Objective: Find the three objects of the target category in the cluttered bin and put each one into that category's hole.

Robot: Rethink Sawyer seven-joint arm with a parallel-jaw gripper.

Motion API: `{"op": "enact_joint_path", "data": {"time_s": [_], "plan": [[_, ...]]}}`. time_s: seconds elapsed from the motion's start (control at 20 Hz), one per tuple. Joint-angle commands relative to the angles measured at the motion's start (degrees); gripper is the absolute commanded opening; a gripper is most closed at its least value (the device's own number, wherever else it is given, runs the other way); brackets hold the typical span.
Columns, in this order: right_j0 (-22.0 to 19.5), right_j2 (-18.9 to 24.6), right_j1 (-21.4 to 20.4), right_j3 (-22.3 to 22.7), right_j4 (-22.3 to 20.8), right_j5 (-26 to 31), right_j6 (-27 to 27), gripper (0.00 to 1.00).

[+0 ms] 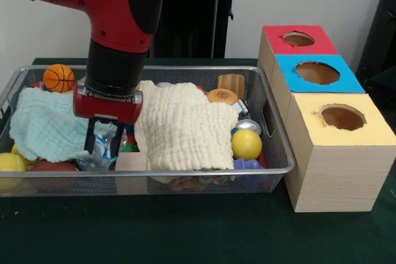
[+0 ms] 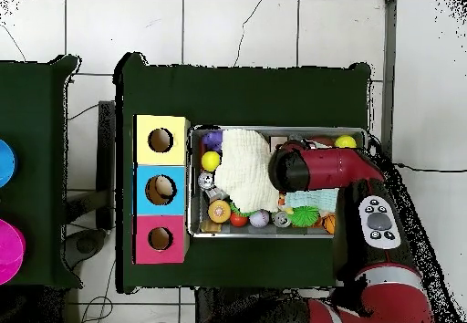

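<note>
Silver wire mesh makes the bin [image 1: 272, 129], which sits on the dark green bench [image 1: 198, 233] with the three wooden boxes just beside its end. The hole [image 1: 317, 72] I must feed is the blue-topped one, in the middle box between the red and the yellow.

Inside the bin, a cream cloth [image 1: 182, 125] and a pale green cloth [image 1: 46, 125] cover much of the clutter. A yellow ball [image 1: 246, 144], a small basketball [image 1: 59, 78] and a wooden block [image 1: 131, 161] are showing.

I see the gripper [image 1: 103, 137] lowered into the gap between the two cloths, its jaws spread, with something clear and crumpled between them; I cannot tell if they touch it.

I judge this is the searching step. To do it well, I would close only on one firm object and not on a cloth edge, because a cloth can drag other things along. I would lift straight up until clear of the rim, then carry toward the blue hole.
</note>
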Motion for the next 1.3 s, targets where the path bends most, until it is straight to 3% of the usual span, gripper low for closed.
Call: {"op": "enact_joint_path", "data": {"time_s": [0.05, 0.45, 0.6, 0.95, 1.3], "plan": [[0.5, 3.0, -4.9, 8.2, 1.9, -3.3, 6.4, 0.0], [-4.9, 10.6, -9.4, 13.0, 4.9, -1.6, 1.4, 0.0], [-6.5, 12.9, -9.5, 14.0, 6.2, 0.0, 0.3, 0.0], [-14.3, 23.7, -7.7, 18.4, 12.5, 6.7, -5.1, 0.0], [-15.5, 26.0, -8.7, 21.6, 15.2, 10.7, -3.3, 0.0]]}}
